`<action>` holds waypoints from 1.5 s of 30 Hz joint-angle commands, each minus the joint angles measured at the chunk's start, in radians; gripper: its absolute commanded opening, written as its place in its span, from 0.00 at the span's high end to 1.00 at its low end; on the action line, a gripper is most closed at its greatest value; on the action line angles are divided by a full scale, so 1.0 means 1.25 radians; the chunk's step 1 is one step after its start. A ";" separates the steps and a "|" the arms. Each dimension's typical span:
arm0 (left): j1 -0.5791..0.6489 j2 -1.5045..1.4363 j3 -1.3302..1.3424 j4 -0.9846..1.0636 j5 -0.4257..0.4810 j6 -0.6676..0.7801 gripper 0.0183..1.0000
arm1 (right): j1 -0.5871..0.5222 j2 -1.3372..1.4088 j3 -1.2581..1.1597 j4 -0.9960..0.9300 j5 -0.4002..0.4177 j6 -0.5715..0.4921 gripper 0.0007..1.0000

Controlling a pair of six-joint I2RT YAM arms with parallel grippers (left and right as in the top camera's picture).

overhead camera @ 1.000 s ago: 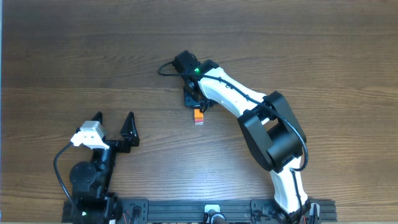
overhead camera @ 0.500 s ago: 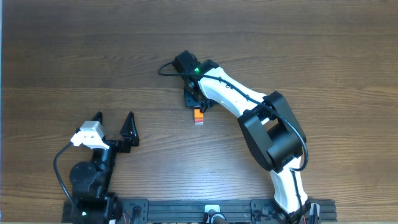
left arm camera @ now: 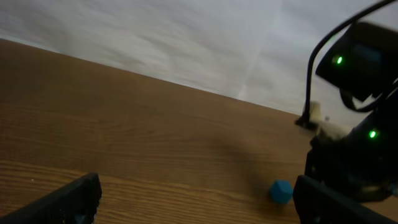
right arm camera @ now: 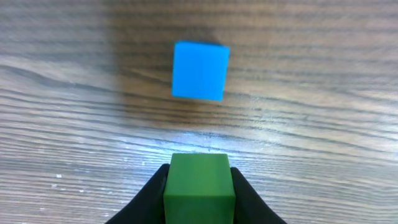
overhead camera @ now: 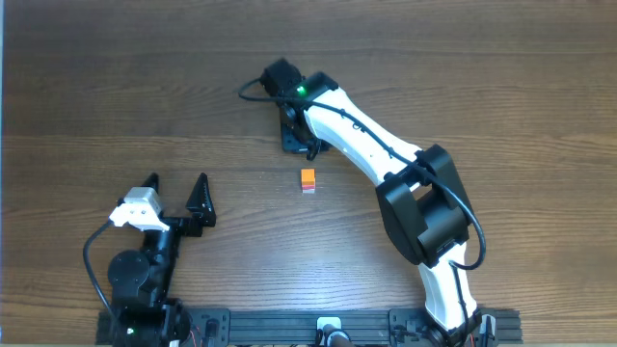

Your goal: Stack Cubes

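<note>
My right gripper is shut on a green cube held above the wooden table. A blue cube lies on the table a short way beyond the green one, apart from it. In the top view the right gripper is past the table's middle, and an orange cube sits just nearer the bases, with a pale edge showing under it. The blue cube also shows in the left wrist view beside the right arm. My left gripper rests open near its base, with nothing between its fingers.
The wooden table stretches bare on all sides of the cubes. The right arm's black wrist and cable stand close over the blue cube.
The right gripper has moved farther from the bases, off the orange cube, which now stands fully uncovered. The left arm has not moved.
</note>
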State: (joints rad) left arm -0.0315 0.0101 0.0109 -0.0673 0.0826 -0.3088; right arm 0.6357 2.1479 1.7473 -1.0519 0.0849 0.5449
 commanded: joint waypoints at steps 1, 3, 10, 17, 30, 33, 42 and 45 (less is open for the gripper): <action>-0.003 -0.006 -0.004 -0.002 0.005 0.011 0.00 | 0.001 0.009 0.064 -0.037 0.031 0.000 0.78; -0.003 -0.006 -0.004 -0.002 0.005 0.011 0.00 | 0.001 0.009 0.089 -0.063 0.034 0.000 0.78; -0.003 -0.006 -0.004 -0.002 0.005 0.011 0.00 | 0.011 -0.026 0.132 -0.143 0.036 0.000 0.79; -0.003 -0.006 -0.004 -0.002 0.005 0.011 0.00 | 0.069 -0.116 0.132 -0.193 0.072 0.024 0.78; -0.003 -0.006 -0.004 -0.002 0.005 0.011 0.00 | 0.105 -0.219 -0.035 -0.185 0.064 0.099 0.81; -0.003 -0.006 -0.004 -0.002 0.005 0.011 0.00 | 0.105 -0.239 -0.084 -0.144 0.048 0.099 0.82; -0.003 -0.006 -0.004 -0.002 0.005 0.011 0.00 | 0.102 -0.245 -0.140 -0.090 0.022 0.083 0.86; -0.003 -0.006 -0.004 -0.002 0.005 0.011 0.00 | 0.099 -0.245 -0.156 -0.073 0.013 0.083 0.86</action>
State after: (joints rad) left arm -0.0315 0.0101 0.0105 -0.0673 0.0826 -0.3088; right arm 0.7670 1.8675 1.5726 -1.1515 0.1215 0.6514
